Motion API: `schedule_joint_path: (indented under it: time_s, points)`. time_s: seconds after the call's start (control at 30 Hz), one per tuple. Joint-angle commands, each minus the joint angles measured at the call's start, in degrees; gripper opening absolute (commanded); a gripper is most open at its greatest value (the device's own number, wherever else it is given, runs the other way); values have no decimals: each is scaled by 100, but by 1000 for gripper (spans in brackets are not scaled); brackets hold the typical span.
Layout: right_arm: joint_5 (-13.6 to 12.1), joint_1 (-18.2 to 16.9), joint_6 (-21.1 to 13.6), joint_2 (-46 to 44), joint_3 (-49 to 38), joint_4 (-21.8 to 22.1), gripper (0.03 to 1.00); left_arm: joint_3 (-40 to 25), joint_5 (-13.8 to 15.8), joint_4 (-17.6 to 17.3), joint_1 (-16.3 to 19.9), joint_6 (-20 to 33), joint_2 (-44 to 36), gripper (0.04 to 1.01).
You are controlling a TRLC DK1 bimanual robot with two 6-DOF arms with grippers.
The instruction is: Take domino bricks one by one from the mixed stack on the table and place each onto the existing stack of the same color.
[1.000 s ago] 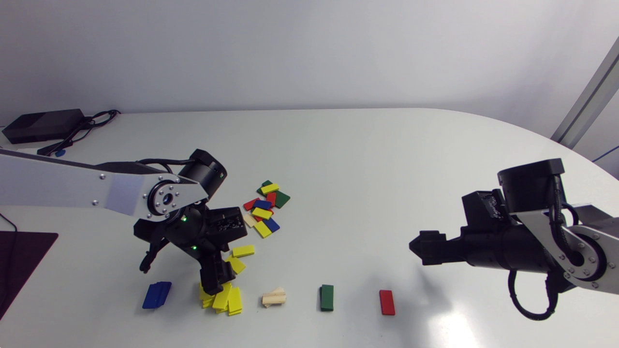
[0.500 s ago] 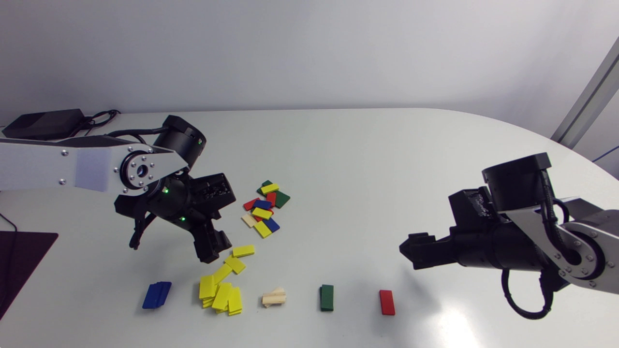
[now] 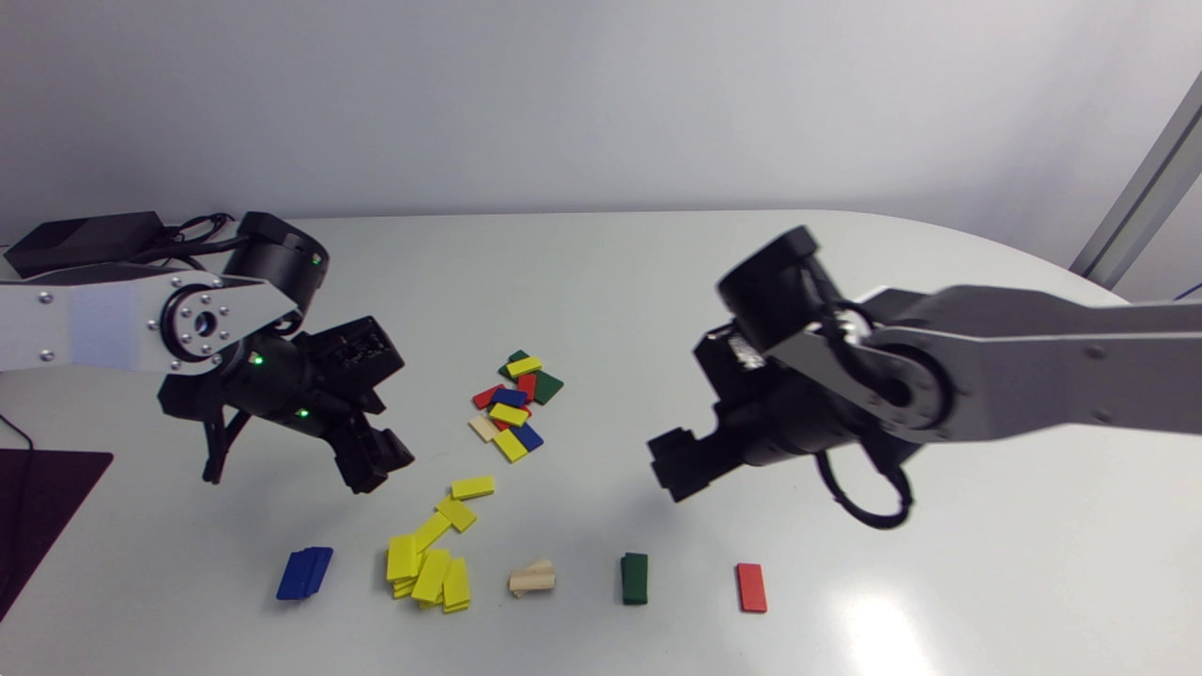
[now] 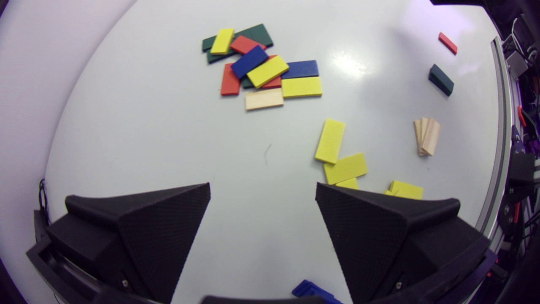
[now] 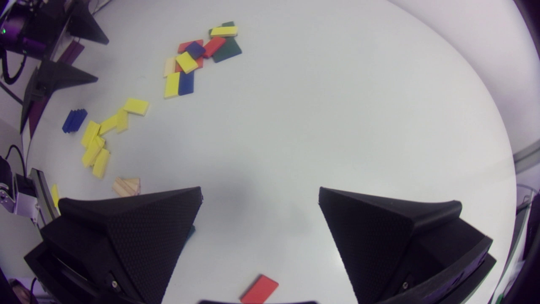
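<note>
- The left pincer (image 4: 262, 188) hangs wide open and empty, left of centre in the head view, above the surface (image 3: 657, 282).
- The right pincer (image 5: 260, 191) gapes just as wide, holding nothing, right of centre.
- The mixed stack (image 3: 512, 404) lies between them, mid-frame.
- Along the lower part, left to right: blue stack (image 3: 303, 573), scattered yellow bricks (image 3: 430, 573), wooden stack (image 3: 532, 578), green stack (image 3: 635, 577), red brick (image 3: 751, 587).
</note>
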Motion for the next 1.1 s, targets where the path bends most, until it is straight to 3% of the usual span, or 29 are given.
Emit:
schedule_joint_path:
  time_s: [0.0, 0.07, 0.1, 0.17, 0.23, 0.3, 0.37, 0.47, 0.53, 0.7, 0.8, 1.07]
  points:
    - [512, 446, -617, 786, 594, -331, 974, -387, 84, 168, 214, -77, -195, 889]
    - [1039, 798, -1311, 1225, 1034, -542, 974, -458, 102, 248, 328, -77, -239, 889]
    - [1092, 930, -1443, 1375, 1236, -613, 974, -466, 119, 274, 389, -77, -256, 889]
    - [952, 1018, -1566, 1621, 1588, -701, 974, -484, 225, 327, 486, -77, -274, 889]
    - [486, 1018, -1592, 1849, 1992, -982, 975, -519, 313, 379, 521, -94, -265, 889]
    - [-6, 1009, -1953, 1981, 2185, -1123, 974, -581, 374, 459, 521, -94, -265, 890]
    - [-270, 947, -2269, 2078, 2185, -692, 974, -616, 383, 555, 521, -94, -256, 902]
    - [-1158, 736, -2559, 2465, 2581, -727, 974, -616, 409, 652, 521, -94, -239, 903]
    - [-1641, 666, -2770, 2825, 2941, -973, 974, -616, 418, 705, 521, -86, -230, 903]
    - [-2142, 701, -3333, 3458, 3627, -1404, 974, -607, 427, 880, 548, -77, -45, 933]
    - [-2274, 754, -3596, 3686, 3917, -1588, 974, -607, 453, 916, 556, -94, 51, 961]
    - [-2177, 912, -4080, 4073, 4576, -1615, 974, -589, 524, 1039, 609, -86, 113, 977]
